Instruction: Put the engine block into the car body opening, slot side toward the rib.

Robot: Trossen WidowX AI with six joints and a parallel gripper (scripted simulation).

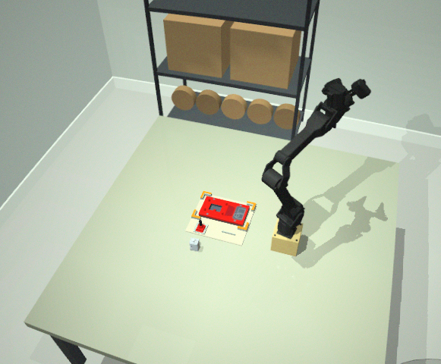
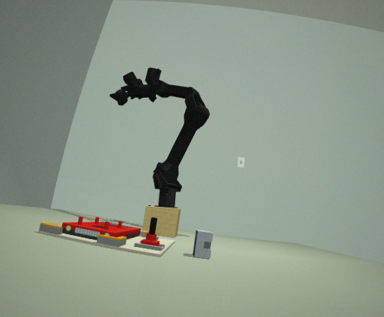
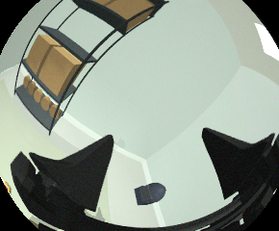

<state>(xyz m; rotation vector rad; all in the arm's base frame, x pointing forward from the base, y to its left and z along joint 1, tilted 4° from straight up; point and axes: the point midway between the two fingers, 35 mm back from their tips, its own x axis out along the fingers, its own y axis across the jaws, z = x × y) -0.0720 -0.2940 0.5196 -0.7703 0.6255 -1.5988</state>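
The engine block (image 1: 193, 244) (image 2: 203, 244) is a small light-grey block standing upright on the table, off the mat and near the red part with a black post. The exterior view shows a slot in its side, facing right in that view. The red car body (image 1: 226, 215) (image 2: 116, 233) lies flat between orange-topped corner brackets. Its opening (image 1: 215, 208) is a dark, empty rectangle in the top view; the rib is too small to make out clearly. My gripper (image 3: 159, 137) is open and empty, high in the air and far from the block and the car body.
The cream mat (image 1: 214, 236) carries the car body, the brackets and a red part (image 1: 200, 227) (image 2: 151, 241) with an upright black post. The arm's wooden base block (image 1: 285, 244) (image 2: 162, 221) stands beside the mat. A shelf rack with boxes (image 1: 194, 47) (image 3: 68, 72) stands behind the table.
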